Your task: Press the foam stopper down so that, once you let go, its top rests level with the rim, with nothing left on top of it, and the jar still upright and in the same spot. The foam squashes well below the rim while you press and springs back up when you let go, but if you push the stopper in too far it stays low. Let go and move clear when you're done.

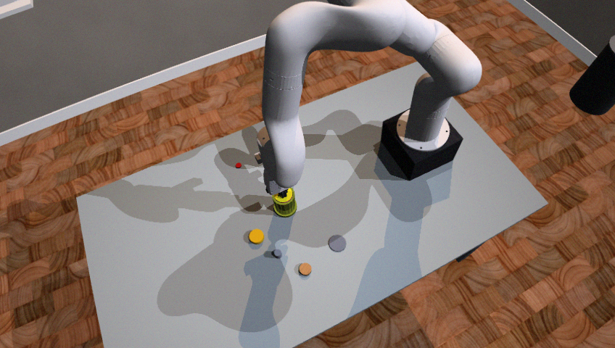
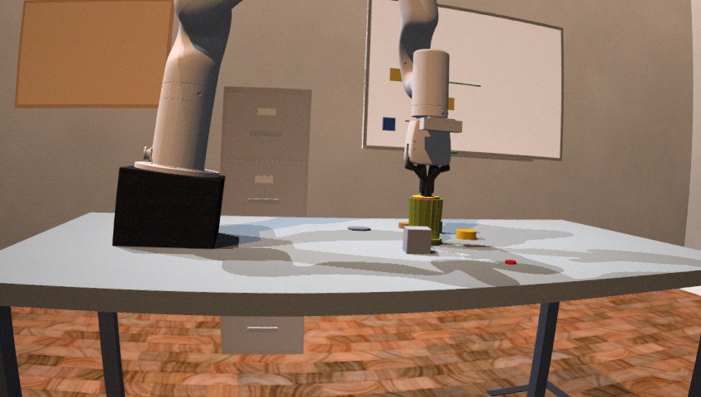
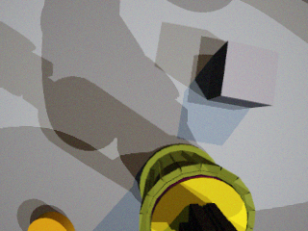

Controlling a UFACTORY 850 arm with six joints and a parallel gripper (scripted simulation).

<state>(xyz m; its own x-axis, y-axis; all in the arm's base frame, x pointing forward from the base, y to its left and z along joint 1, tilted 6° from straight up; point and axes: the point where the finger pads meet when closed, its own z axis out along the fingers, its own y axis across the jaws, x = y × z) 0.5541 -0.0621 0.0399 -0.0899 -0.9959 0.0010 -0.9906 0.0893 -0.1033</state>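
A ribbed yellow-green jar [image 1: 284, 205] stands upright near the middle of the table; it also shows in the side view [image 2: 426, 215] and in the wrist view [image 3: 195, 208]. A yellow foam stopper with a thin magenta edge sits in its mouth, its top about at the rim [image 2: 426, 197]. My gripper [image 2: 426, 190] [image 1: 283, 194] is shut and empty, pointing straight down, its dark fingertips resting on the stopper's top.
A grey cube [image 2: 417, 239] [image 3: 246, 73] sits just beside the jar. Flat discs lie around: yellow [image 1: 255, 235], grey [image 1: 336, 242], orange [image 1: 304, 269], a small grey one [image 1: 277, 253] and a small red one [image 1: 238, 164]. The arm's black base [image 1: 418, 146] stands at the table's right.
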